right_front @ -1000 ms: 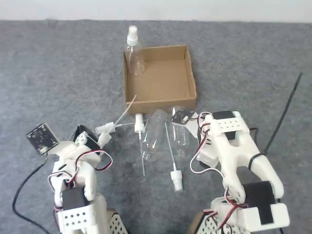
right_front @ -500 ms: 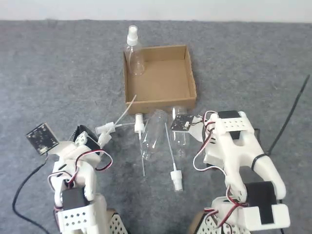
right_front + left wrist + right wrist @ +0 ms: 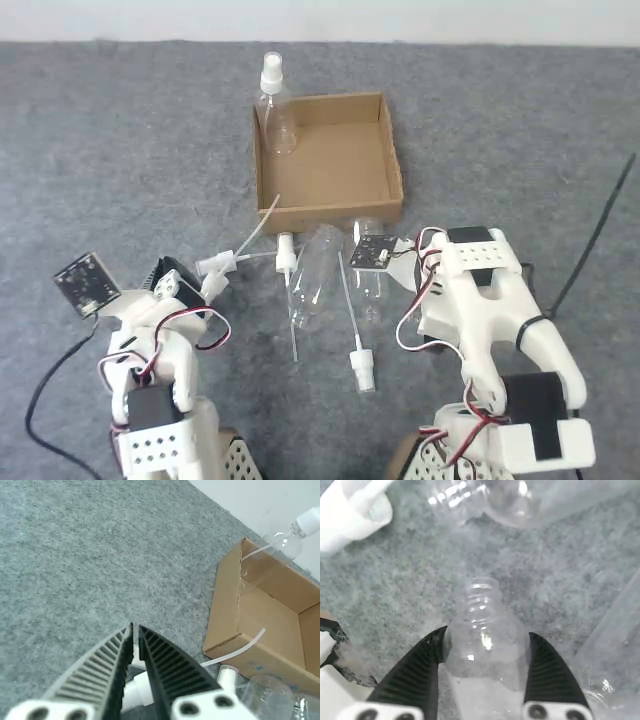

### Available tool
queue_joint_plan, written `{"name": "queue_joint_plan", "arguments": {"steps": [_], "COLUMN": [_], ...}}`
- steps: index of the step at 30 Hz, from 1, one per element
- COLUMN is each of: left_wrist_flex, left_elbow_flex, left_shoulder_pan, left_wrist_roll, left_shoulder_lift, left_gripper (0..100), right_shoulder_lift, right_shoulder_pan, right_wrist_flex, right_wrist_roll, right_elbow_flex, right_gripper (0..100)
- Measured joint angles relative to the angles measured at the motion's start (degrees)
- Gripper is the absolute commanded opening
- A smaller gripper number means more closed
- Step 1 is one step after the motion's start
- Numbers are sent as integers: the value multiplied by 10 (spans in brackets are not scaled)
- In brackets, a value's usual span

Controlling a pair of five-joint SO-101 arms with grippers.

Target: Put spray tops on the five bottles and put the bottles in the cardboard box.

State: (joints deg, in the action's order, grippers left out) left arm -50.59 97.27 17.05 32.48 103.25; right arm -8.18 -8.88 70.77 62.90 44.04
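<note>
The cardboard box (image 3: 390, 150) stands open at the back, and a capped bottle (image 3: 275, 115) leans in its far left corner. My right gripper (image 3: 487, 635) is shut on a clear, uncapped bottle (image 3: 485, 650) lying near the box's front wall; this bottle (image 3: 368, 285) has a second bare bottle (image 3: 315, 275) lying beside it. My left gripper (image 3: 135, 627) is shut and empty near a white spray top (image 3: 137, 695), whose tube (image 3: 245, 647) runs toward the box. Four loose spray tops (image 3: 285, 255) (image 3: 362, 368) lie on the grey carpet.
The grey carpet (image 3: 130, 150) stretches open to the left and right of the box. A black cable (image 3: 590, 235) crosses the floor at the right. Pale wall (image 3: 320, 20) runs along the far edge.
The right arm's wrist turned a little while its gripper closed on the bottle. The left arm and the loose parts have not moved.
</note>
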Motion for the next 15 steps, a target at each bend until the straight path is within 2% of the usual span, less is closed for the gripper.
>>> {"name": "queue_joint_plan", "arguments": {"steps": [6, 15], "left_wrist_flex": [0, 0], "left_elbow_flex": [0, 0], "left_shoulder_pan": [0, 0], "left_wrist_roll": [0, 0], "left_shoulder_lift": [0, 0], "left_gripper": [14, 14], "right_shoulder_lift": [-94, -234], "right_shoulder_pan": [-2, -62], "right_wrist_flex": [55, 116], "right_wrist_roll": [-76, -217], "right_elbow_flex": [0, 0], "right_gripper": [80, 80]}}
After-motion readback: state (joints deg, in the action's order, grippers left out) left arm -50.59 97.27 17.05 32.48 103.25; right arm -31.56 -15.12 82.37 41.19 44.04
